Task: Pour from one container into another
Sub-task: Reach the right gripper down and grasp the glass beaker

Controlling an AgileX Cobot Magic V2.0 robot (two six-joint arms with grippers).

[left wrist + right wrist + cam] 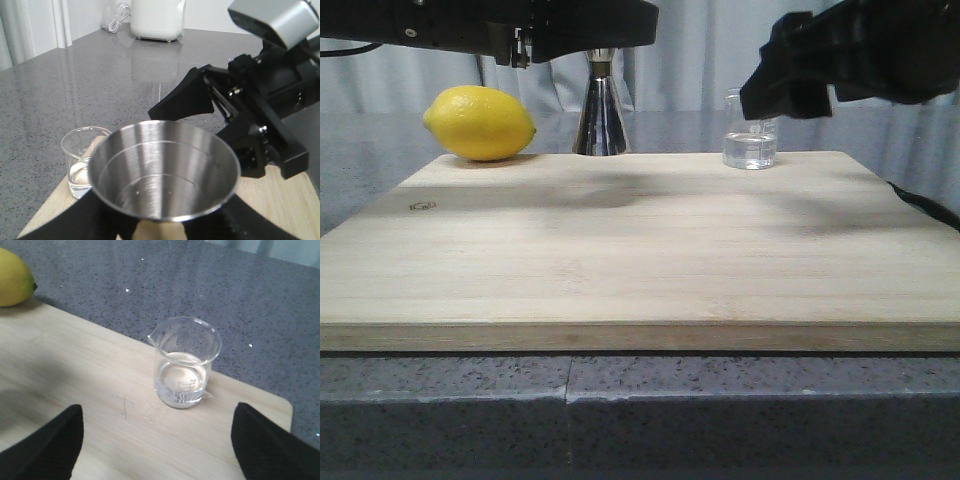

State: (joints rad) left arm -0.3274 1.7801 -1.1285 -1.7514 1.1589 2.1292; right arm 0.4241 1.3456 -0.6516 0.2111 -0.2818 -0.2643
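Observation:
The steel jigger [600, 110] stands at the back of the wooden board, its top hidden under my left arm. In the left wrist view its empty upper cup [165, 172] fills the middle, and my left gripper [160, 222] has its fingers close against both sides below the rim. The clear glass beaker [750, 135] stands upright at the board's back right with a little clear liquid in it [184, 365]. My right gripper [157, 440] hangs open above the board just short of the beaker, touching nothing; it shows high at the right [790, 85].
A yellow lemon [480, 122] lies at the back left of the board [640, 260]. The board rests on a grey speckled counter. A dark cable [925, 205] runs by the board's right edge. A white appliance [157, 20] stands far off on the counter.

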